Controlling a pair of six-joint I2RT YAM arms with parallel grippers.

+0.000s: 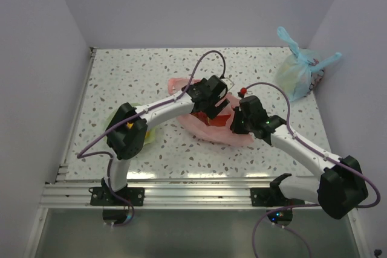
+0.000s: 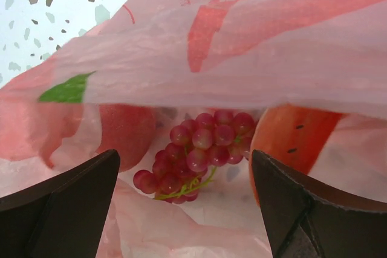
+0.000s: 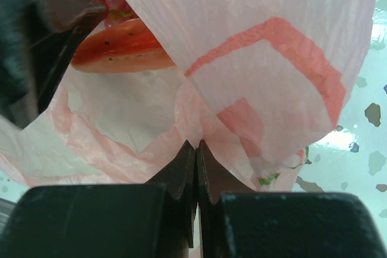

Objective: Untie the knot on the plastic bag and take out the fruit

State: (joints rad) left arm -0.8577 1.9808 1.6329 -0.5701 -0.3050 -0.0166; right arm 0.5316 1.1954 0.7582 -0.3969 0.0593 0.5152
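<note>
Left end effector [image 2: 184, 160] spread at mouth of translucent pink plastic bag [image 2: 254, 58], pinkish-red grape cluster [image 2: 202, 146] ahead; right end effector [image 3: 196, 149] pinching its film.

My left arm [image 1: 163, 108] reaches in toward the middle, left gripper [image 2: 185, 154] spread wide. My right arm [image 1: 296, 145] angles in opposite, right gripper [image 3: 196, 148] pinched tight on the plastic bag [image 3: 266, 58].

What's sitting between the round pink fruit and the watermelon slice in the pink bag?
A bunch of red grapes lies between the round pink fruit and the watermelon slice, in the left wrist view.
</note>
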